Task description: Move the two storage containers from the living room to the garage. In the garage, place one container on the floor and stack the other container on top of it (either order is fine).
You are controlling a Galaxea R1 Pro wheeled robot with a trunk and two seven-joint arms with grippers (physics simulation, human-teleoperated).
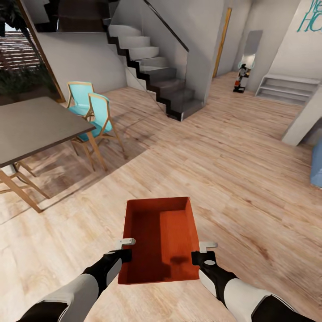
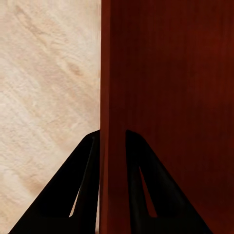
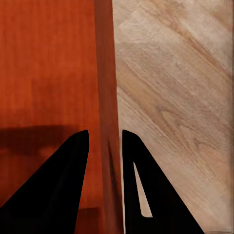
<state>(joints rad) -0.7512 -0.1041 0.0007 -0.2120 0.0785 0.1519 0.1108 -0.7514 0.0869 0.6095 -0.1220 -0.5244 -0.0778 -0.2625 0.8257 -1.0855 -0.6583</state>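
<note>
while both grippers (image 2: 112,139) (image 3: 105,136) pinch container (image 1: 161,241) walls, stairs (image 1: 152,67) ahead.

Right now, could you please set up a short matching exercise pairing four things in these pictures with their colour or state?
Things:
1. storage container
2. chairs
3. left gripper
4. dining table

Colour or state:
A. turquoise seats on light wooden frames
B. dark grey top
C. orange-red, open-topped and empty, held over the wood-plank floor
D. closed on the container's side wall

Pairs: 1-C, 2-A, 3-D, 4-B. The right gripper clamps the opposite wall the same way.
</note>
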